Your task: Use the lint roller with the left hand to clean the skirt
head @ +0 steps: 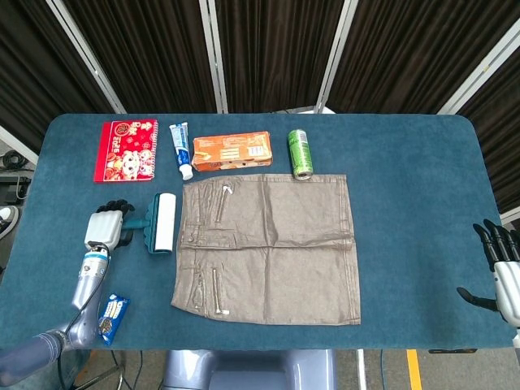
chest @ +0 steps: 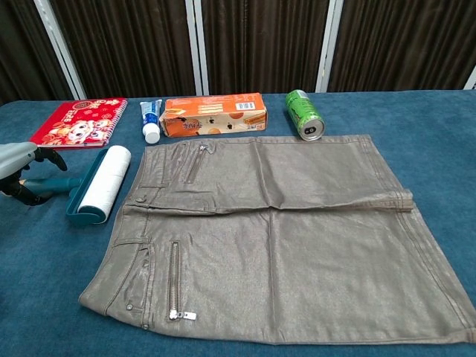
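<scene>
Leftmost, the left robot hand [head: 104, 228] sits over the handle of the lint roller [head: 159, 223] at the middle left of the frame, fingers curled about the grip, though whether they truly clasp it I cannot tell. Its handle runs left to right across the picture, while the white roll's long axis runs top to bottom, just beside the waistband edge of the skirt [head: 272, 248]. That skirt lies flat at frame centre on the blue tabletop [head: 414, 187], waistband toward the left, hem toward the right. At the lower right edge the right robot hand [head: 502, 272] rests released, fingers spread, holding nothing.
</scene>
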`<state>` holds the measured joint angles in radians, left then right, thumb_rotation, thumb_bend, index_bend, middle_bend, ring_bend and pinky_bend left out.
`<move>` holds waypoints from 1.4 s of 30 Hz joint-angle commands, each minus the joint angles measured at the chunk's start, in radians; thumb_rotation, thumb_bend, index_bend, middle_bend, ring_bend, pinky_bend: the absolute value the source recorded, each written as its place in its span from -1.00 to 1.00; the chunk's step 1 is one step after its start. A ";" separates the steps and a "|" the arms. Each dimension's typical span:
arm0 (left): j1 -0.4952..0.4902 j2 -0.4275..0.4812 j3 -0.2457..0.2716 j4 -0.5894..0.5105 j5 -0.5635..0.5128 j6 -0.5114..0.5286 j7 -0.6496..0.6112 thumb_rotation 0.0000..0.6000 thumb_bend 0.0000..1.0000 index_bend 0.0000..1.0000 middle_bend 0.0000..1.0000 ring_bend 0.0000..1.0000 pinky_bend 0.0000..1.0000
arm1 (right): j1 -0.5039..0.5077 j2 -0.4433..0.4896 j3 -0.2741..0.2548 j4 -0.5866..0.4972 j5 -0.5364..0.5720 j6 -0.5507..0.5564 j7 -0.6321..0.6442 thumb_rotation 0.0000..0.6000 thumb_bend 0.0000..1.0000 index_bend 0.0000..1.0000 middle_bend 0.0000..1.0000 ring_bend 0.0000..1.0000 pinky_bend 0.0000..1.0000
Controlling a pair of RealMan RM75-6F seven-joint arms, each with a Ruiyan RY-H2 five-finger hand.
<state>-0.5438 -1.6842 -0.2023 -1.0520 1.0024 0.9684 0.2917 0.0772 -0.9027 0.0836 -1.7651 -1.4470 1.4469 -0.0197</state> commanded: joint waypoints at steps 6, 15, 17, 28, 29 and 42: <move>-0.006 -0.004 0.008 0.000 0.011 -0.010 0.009 1.00 -0.13 -0.43 -0.64 -0.69 -0.53 | 0.001 0.001 -0.002 -0.001 0.001 -0.005 -0.001 1.00 -1.00 -1.00 -1.00 -1.00 -1.00; -0.017 -0.010 0.011 -0.009 0.027 -0.013 0.012 1.00 -0.09 -0.39 -0.61 -0.67 -0.50 | 0.003 0.001 -0.002 0.000 0.005 -0.009 0.000 1.00 -1.00 -1.00 -1.00 -1.00 -1.00; -0.019 -0.011 0.011 -0.012 0.031 -0.011 0.014 1.00 -0.09 -0.38 -0.60 -0.66 -0.50 | 0.003 0.001 -0.002 0.001 0.006 -0.011 0.000 1.00 -1.00 -1.00 -1.00 -1.00 -1.00; -0.020 -0.013 0.006 -0.023 0.004 -0.009 0.049 1.00 -0.01 -0.21 -0.46 -0.52 -0.36 | 0.005 0.001 -0.003 0.000 0.008 -0.015 0.002 1.00 -1.00 -1.00 -1.00 -1.00 -1.00; -0.020 -0.013 0.005 -0.023 0.003 -0.009 0.051 1.00 0.01 -0.20 -0.44 -0.51 -0.35 | 0.005 0.001 -0.003 0.000 0.008 -0.016 0.001 1.00 -1.00 -1.00 -1.00 -1.00 -1.00; -0.019 0.008 0.008 -0.039 0.012 -0.005 0.051 1.00 0.42 0.02 -0.22 -0.32 -0.14 | 0.006 0.001 -0.005 -0.002 0.007 -0.018 0.001 1.00 -1.00 -1.00 -1.00 -1.00 -1.00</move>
<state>-0.5633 -1.6810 -0.1953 -1.0857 1.0090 0.9603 0.3443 0.0829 -0.9018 0.0786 -1.7674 -1.4397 1.4290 -0.0187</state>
